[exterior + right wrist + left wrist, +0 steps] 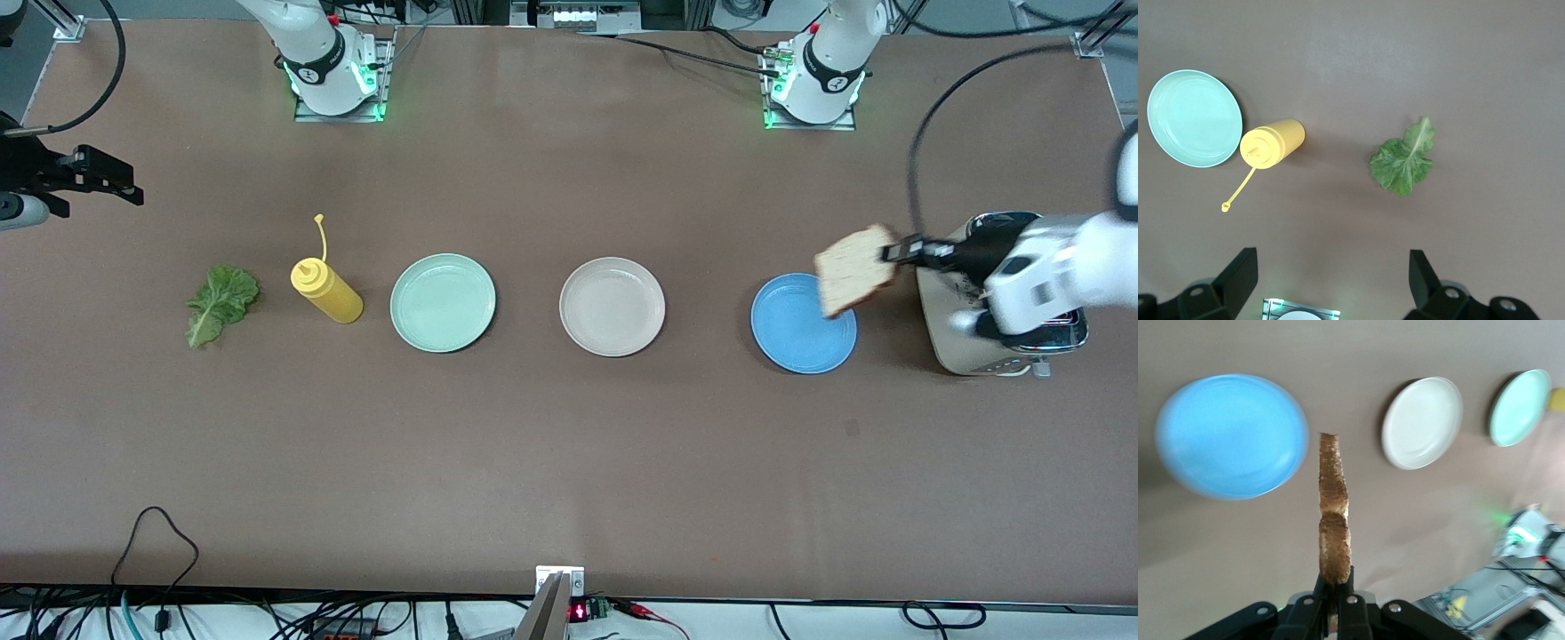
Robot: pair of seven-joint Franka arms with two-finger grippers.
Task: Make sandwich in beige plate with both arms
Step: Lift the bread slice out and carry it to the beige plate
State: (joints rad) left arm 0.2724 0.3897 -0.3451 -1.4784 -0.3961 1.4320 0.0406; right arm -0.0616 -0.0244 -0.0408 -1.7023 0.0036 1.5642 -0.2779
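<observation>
Your left gripper (896, 252), fingers clamped on a bread slice (855, 270) over the blue plate (803, 323), must carry it to the beige plate (612, 306); the right gripper (1331, 277) waits, fingers spread, above the lettuce leaf (1403, 160).

Round pale beige plate (613, 307) between round mint-green plate (443, 302) and round blue plate (803, 325). Speckled light-brown bread slice (855, 269), darker crust. Crinkly green lettuce leaf (218, 302); yellow squeeze bottle (327, 290); brown tabletop (569, 462).
</observation>
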